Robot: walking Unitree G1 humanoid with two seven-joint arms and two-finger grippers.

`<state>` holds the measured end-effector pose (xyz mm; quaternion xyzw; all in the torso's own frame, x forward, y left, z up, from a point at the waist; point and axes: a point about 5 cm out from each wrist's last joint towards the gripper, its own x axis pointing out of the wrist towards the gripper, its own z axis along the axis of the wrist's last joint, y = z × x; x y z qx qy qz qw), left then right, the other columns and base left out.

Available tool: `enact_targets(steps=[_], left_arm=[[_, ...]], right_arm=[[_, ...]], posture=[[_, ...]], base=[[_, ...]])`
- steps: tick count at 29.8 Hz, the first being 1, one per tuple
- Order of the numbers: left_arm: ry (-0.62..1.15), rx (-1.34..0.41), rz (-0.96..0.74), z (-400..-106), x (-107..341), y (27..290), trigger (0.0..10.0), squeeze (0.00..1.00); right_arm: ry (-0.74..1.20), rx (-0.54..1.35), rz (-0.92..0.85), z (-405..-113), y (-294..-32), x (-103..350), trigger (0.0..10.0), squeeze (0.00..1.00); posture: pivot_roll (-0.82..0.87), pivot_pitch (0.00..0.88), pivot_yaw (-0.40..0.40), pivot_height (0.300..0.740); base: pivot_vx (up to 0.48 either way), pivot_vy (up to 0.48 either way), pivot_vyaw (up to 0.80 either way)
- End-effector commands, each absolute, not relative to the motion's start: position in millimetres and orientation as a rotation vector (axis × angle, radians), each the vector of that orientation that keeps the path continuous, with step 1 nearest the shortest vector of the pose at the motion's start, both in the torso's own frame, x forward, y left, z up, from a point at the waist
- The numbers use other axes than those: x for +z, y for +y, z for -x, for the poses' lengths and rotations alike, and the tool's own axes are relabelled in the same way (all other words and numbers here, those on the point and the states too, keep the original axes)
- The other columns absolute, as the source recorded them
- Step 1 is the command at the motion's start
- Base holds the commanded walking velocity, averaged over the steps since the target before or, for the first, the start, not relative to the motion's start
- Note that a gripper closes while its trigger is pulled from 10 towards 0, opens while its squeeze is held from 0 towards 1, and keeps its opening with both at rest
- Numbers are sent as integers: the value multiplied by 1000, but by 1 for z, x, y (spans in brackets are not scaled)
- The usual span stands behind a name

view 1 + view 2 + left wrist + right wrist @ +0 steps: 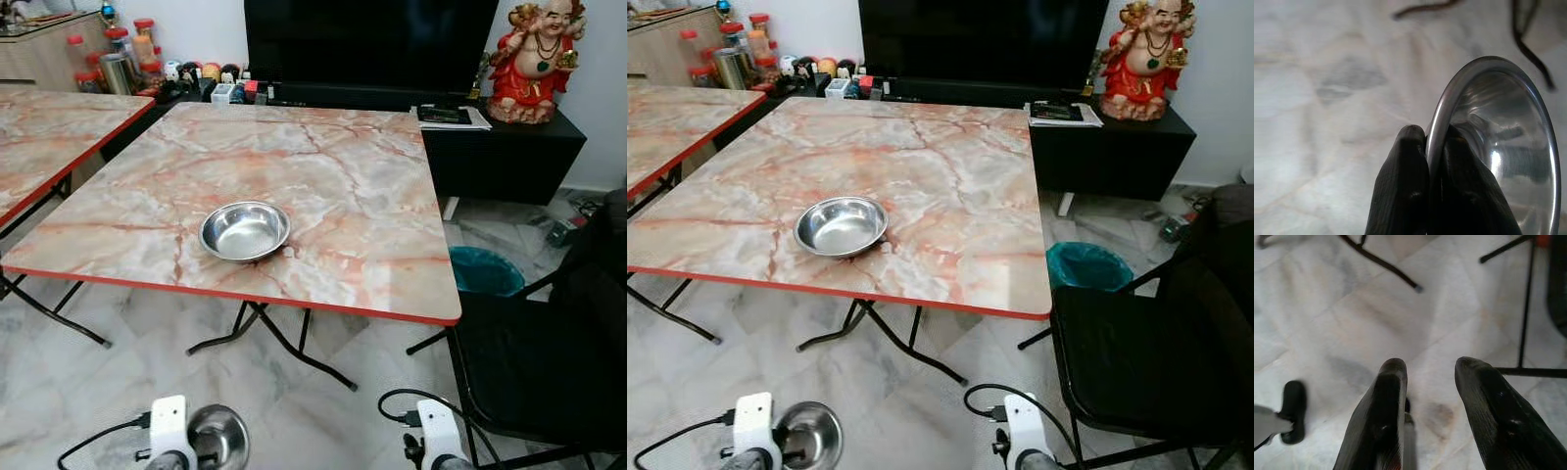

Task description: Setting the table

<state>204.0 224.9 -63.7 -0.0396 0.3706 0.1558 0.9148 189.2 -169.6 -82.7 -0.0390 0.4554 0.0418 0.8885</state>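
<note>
left gripper (pixel 1432 147) jaws pinch the rim of a steel bowl (pixel 1498 152); right gripper (pixel 1430 367) jaws wide over the floor (pixel 1327 308); another bowl (pixel 244 230) on the tabletop (pixel 343 176).

The room is evenly and brightly lit. Soft glare is spread across the glossy pink marble-patterned tabletop (pixel 323 186). Bright highlights are reflected inside the round steel bowl (pixel 1508 161), while the pale marble floor (pixel 1327 98) behind it is rendered blurred.
</note>
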Motion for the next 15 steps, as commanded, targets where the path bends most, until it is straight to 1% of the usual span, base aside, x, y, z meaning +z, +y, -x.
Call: enact_targets(steps=[1, 2, 3, 4, 7, 8, 11, 14, 15], left_arm=[[686, 448, 72, -210, -53, 244, 10000, 0], [665, 493, 64, -210, -50, 250, 10000, 0], [665, 493, 64, -210, -50, 250, 10000, 0], [599, 638, 13, -213, -39, 270, 10000, 0], [522, 772, -26, -215, -26, 288, 10000, 0], [456, 848, -93, -218, -14, 300, 10000, 0], [304, 974, -168, -228, 14, 319, 10000, 0], [174, 1027, -224, -239, 38, 329, 10000, 0], [49, 1062, -261, -249, 63, 336, 10000, 0]], right_arm=[[930, 93, 89, -194, -169, -80, 10000, 0], [930, 94, 89, -194, -170, -80, 10000, 0], [930, 94, 89, -194, -170, -80, 10000, 0], [931, 97, 92, -194, -170, -80, 10000, 0], [931, 101, 94, -195, -169, -80, 10000, 0], [929, 104, 95, -195, -168, -80, 10000, 0], [927, 108, 95, -196, -167, -79, 10000, 0], [926, 110, 96, -197, -167, -79, 10000, 0], [925, 111, 95, -197, -167, -79, 10000, 0]], posture=[[-5, 0, -34, 719], [-1, 0, -37, 719], [-1, 0, -37, 719], [3, 0, -39, 719], [6, 0, -42, 719], [6, 0, -42, 719], [7, 0, -43, 719], [7, 0, -44, 719], [7, 0, -44, 719]], base=[[0, 0, 0], [0, 0, 0], [0, 0, 0], [0, 0, 0], [0, 0, 0], [0, 0, 0], [0, 0, 0], [0, 0, 0], [0, 0, 0]])
